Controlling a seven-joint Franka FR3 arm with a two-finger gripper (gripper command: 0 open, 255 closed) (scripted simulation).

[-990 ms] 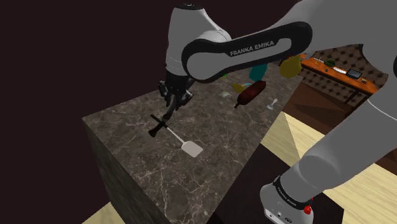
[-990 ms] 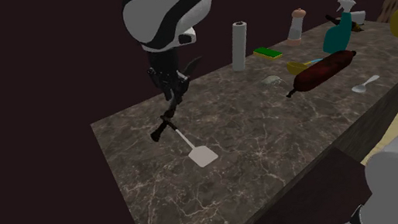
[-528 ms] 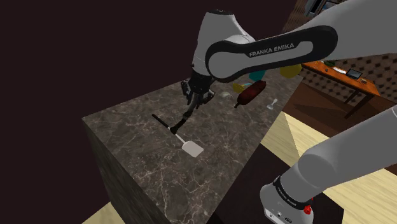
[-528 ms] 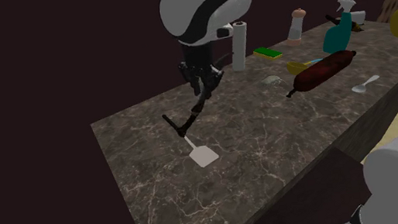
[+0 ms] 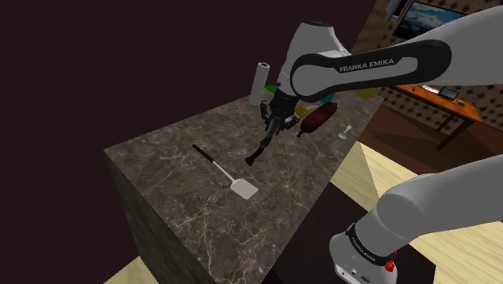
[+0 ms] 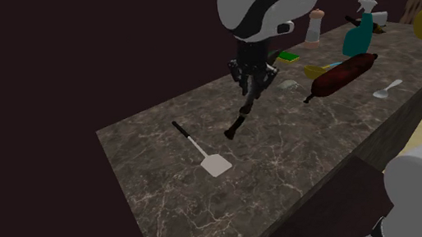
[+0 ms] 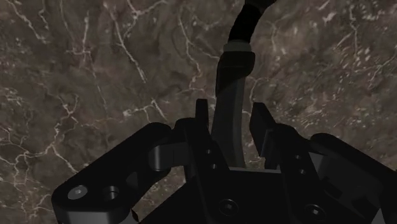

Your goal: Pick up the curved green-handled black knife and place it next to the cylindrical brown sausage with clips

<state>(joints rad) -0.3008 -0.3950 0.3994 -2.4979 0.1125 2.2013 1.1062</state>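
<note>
One dark curved knife [image 6: 241, 118], one white flat spatula [image 6: 203, 150], and one pale spoon [image 6: 386, 89] are counted.

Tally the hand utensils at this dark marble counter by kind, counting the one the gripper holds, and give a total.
Knives: 1, the curved black knife, clasped in the black gripper.
Spatulas: 1, the white-bladed, black-handled spatula.
Spoons: 1, the small white spoon.
Total: 3.
</note>
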